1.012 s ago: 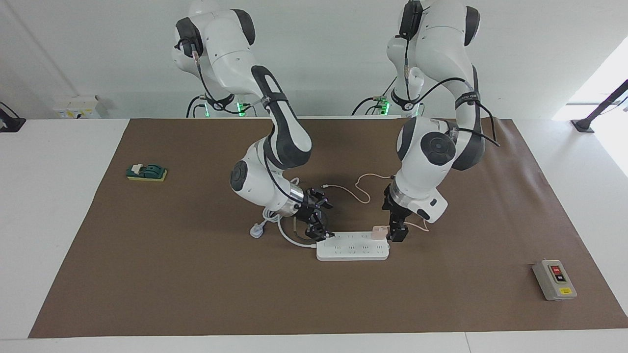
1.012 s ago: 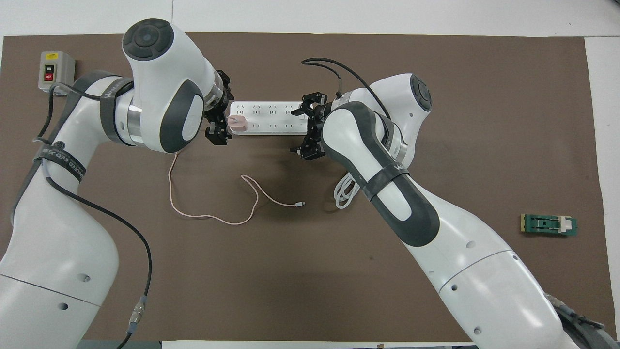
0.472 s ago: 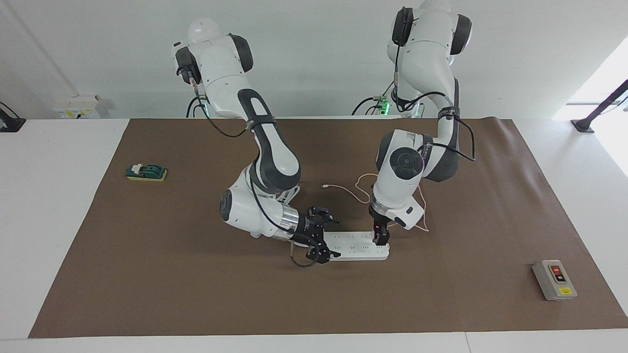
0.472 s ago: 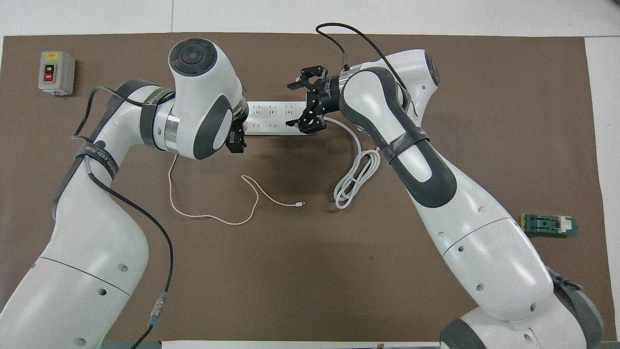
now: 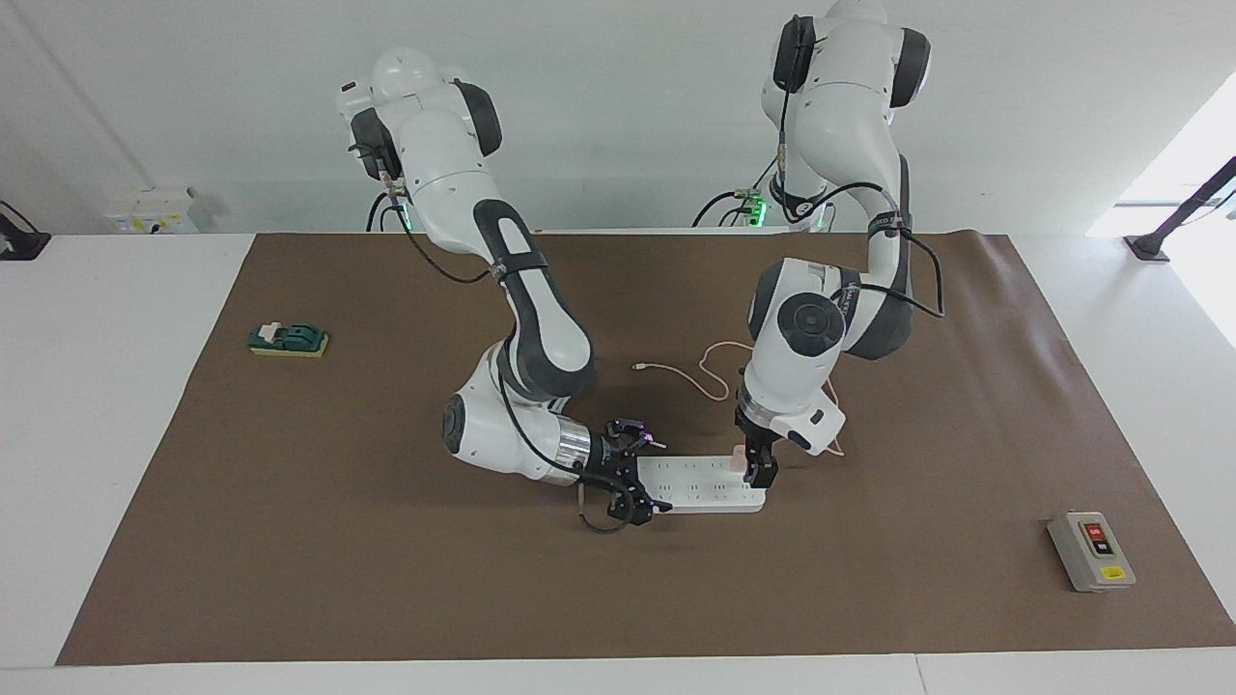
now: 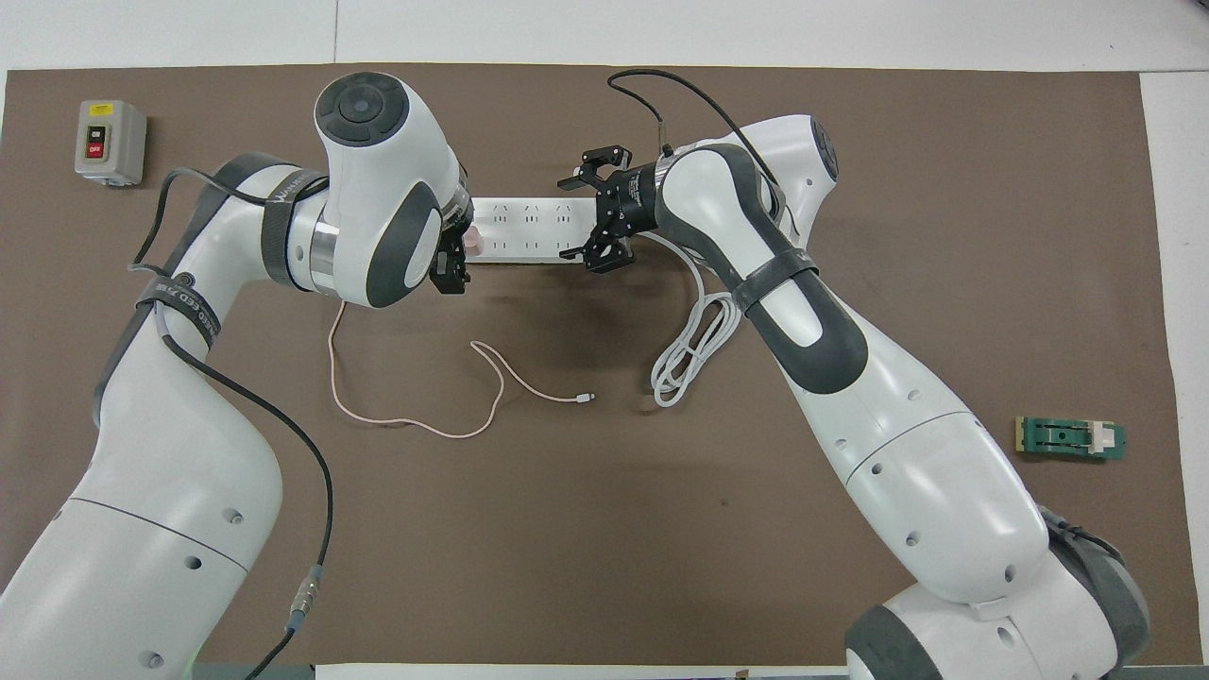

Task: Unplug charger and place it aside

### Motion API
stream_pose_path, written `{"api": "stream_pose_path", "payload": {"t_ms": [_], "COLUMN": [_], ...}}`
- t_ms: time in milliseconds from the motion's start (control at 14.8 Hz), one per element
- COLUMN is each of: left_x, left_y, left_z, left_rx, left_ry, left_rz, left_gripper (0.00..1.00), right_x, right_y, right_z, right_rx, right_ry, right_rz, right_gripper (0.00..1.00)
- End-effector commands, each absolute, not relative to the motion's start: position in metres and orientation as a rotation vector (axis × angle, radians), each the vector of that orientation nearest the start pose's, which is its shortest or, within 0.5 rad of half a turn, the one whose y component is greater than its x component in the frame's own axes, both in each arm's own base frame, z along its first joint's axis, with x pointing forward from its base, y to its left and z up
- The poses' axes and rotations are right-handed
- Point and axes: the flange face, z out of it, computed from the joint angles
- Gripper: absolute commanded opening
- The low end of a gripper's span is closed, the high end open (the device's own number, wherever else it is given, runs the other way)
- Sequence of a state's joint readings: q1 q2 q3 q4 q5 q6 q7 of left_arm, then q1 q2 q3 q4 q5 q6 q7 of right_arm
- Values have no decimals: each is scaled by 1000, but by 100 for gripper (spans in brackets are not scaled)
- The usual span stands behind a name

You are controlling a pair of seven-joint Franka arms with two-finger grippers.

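Observation:
The pale pink charger [image 5: 739, 457] sits plugged into the white power strip [image 5: 700, 487] at the end toward the left arm. My left gripper [image 5: 757, 470] is down at the charger and hides most of it. In the overhead view the left gripper [image 6: 455, 263] is mostly under its own wrist, with a bit of the charger [image 6: 475, 245] showing beside it. The charger's thin pink cable [image 6: 406, 425] trails on the mat nearer the robots. My right gripper [image 5: 632, 485] is open, jaws spread around the other end of the strip [image 6: 529, 227].
The strip's thick white cord [image 6: 694, 349] lies coiled nearer the robots. A grey switch box [image 5: 1091, 550] stands at the left arm's end of the mat. A green block [image 5: 288, 339] lies at the right arm's end.
My right gripper has shifted a little at the strip's end. My left gripper has come down closer onto the charger. The charger stays in the strip.

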State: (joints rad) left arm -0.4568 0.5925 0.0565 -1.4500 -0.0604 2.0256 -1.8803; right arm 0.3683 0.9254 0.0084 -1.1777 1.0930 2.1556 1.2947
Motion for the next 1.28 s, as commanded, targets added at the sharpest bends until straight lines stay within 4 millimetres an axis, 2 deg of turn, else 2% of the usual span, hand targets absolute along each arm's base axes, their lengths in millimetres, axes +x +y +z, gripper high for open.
{"api": "stream_pose_path", "payload": {"t_ms": [0,135,405,540,675,742,945,1215], "left_x": [651,650,649,647,646,645,646,646], "left_y": [-284,-284,-287,-287,-290,-291,-291,-291], "left_z": [335,333,333,331,330,330,331,332], "left_rx": [-2298,-2296,-2307,-2306,-2310,-2311,-2313,-2318], "left_ry": [-2144,-2143,-2121,-2115,-2107,-2104,-2106,-2107], "left_rz": [10,11,-13,-13,-14,-13,-15,-23], "left_gripper": [100,95,74,30,15,3,0,0], "right_x": [717,715,717,715,714,713,706,709], "right_y": [315,314,306,308,304,305,309,302], "right_z": [241,237,240,241,245,244,233,230], "right_rx": [-1700,-1715,-1718,-1724,-1703,-1704,-1715,-1781], "right_ry": [1605,1590,1562,1550,1549,1552,1575,1561], "right_rz": [823,820,833,866,917,933,912,844], "right_gripper": [100,100,100,100,100,100,100,100]}}
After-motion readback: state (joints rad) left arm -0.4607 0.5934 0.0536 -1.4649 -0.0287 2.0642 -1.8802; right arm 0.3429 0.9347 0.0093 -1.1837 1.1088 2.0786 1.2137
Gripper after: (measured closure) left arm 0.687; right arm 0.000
